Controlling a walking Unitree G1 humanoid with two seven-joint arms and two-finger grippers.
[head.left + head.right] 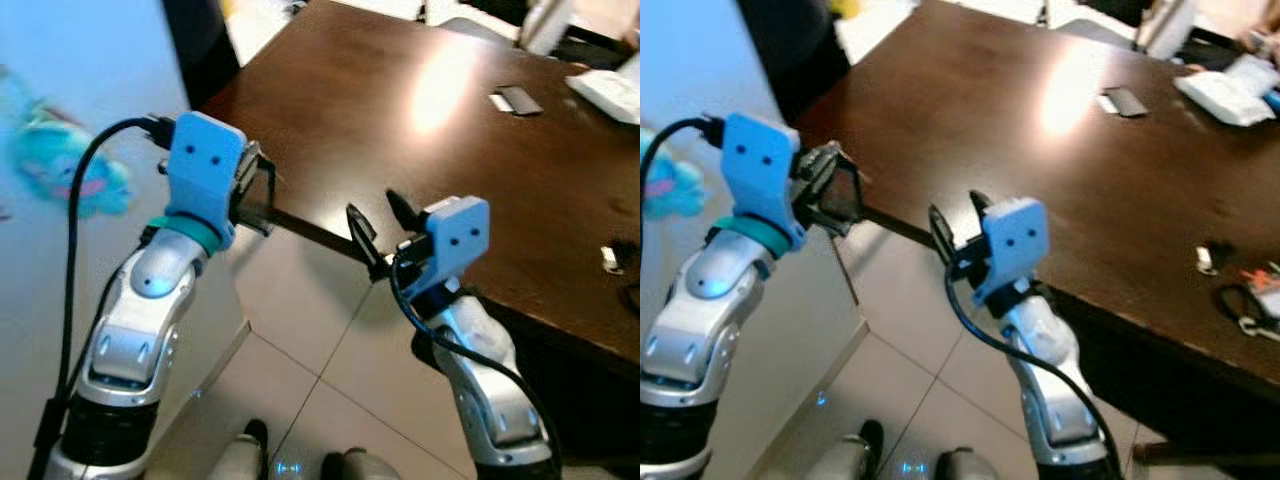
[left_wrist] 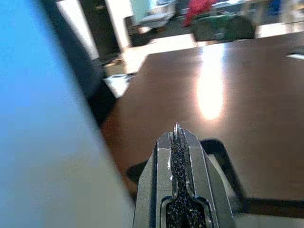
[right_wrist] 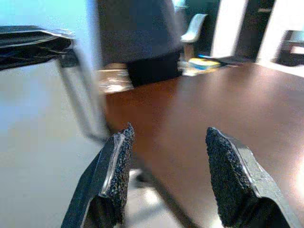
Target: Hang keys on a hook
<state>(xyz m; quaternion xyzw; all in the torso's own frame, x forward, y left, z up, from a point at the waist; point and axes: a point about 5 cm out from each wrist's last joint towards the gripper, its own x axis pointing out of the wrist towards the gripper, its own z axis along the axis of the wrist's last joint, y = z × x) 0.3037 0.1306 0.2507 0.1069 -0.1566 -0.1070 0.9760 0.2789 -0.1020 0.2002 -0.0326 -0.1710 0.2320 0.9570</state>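
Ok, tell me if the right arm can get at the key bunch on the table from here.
Probably not without a step. The right tool is open at the near edge of the table; the key bunch lies well off to its right. Nothing stands between them.

Bright daylight, glare patch on table (image 1: 440,90) (motion blur throughout).

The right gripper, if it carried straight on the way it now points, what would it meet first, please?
Most likely nothing on the dark wooden table: the right gripper, open, points across the tabletop near its edge. It looks well above the surface, so it would pass over the top rather than hit the edge; depth is unclear.
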